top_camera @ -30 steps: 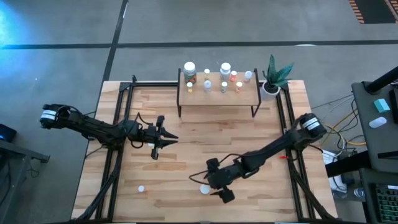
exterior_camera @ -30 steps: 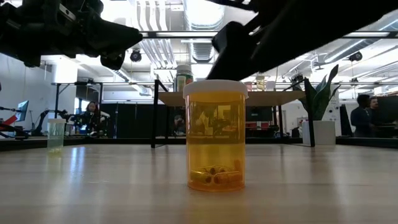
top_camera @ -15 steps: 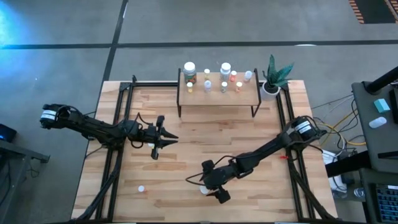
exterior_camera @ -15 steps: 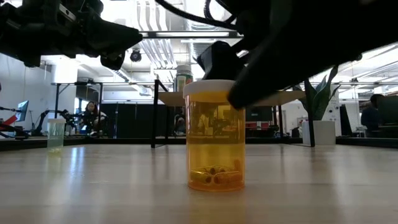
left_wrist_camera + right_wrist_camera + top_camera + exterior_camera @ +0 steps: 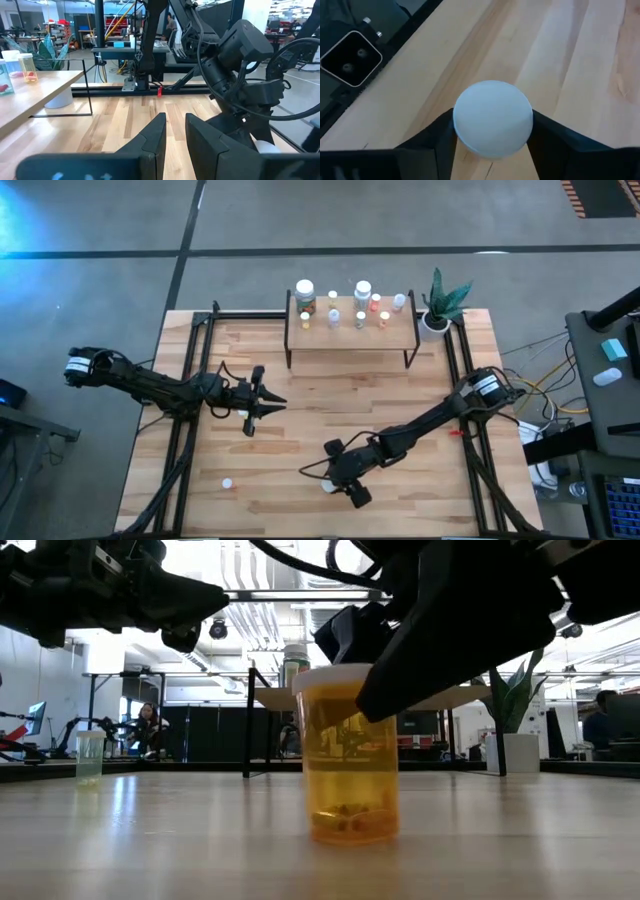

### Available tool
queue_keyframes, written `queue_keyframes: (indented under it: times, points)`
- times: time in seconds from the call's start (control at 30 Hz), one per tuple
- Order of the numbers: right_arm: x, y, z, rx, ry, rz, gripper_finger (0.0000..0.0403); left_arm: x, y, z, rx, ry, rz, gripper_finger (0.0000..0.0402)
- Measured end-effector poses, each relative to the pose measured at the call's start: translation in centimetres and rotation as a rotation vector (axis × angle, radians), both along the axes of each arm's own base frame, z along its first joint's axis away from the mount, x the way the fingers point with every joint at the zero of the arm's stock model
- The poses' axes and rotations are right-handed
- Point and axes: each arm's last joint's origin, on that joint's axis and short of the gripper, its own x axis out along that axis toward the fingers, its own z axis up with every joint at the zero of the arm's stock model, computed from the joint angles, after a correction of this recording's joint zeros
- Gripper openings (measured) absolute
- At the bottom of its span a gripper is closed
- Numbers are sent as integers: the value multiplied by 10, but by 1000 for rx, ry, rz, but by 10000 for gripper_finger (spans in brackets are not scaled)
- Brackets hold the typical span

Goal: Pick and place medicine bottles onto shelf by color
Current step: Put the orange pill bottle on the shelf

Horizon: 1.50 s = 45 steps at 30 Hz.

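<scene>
A white pot with a green plant (image 5: 438,313) stands at the far right corner of the wood-plank surface (image 5: 330,410), grey floor (image 5: 330,220) lies beyond, and a person (image 5: 148,726) sits far off in the room.

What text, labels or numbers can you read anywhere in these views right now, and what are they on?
No text can be read in any view.
Yellow bottle in the right gripper: no label visible.
Bottles on the shelf: any labels are too small to read.
Orange-striped floor marking: a pattern, no words.
Left gripper: no markings.
</scene>
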Motion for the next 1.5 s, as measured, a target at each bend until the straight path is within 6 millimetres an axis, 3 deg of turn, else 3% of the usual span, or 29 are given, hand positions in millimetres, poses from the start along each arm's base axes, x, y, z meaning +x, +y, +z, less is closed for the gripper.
queue_keyframes:
  times: [0.2, 0.4, 0.57, 0.73, 0.83, 0.93, 1.07, 1.3, 1.5]
  points:
    - [-8, -5, 27, 1, -11, -7, 206, 0, 0, 0, 0, 0, 0, 54]
    - [-42, -28, 95, -95, -60, -148, 222, 0, 0, 0, 0, 0, 0, 54]
    - [-96, -69, 154, -295, -118, -507, 206, 0, 0, 0, 0, 0, -1, 54]
    - [-137, -127, 186, -338, -161, -944, 208, 0, 0, 0, -1, -1, 0, 54]
    - [-150, -162, 188, -316, -182, -1153, 210, 0, 0, 0, -1, -2, -1, 54]
    - [-159, -194, 177, -304, -154, -1333, 211, 0, 0, 1, -1, -3, -1, 54]
    - [-167, -223, 162, -300, -119, -1494, 211, 0, 0, 1, -1, -2, -1, 54]
    - [-170, -257, 151, -282, -58, -1638, 212, 0, 0, 0, -1, -1, -1, 54]
    - [-159, -272, 143, -262, -48, -1641, 212, 0, 0, 0, -1, -1, 0, 54]
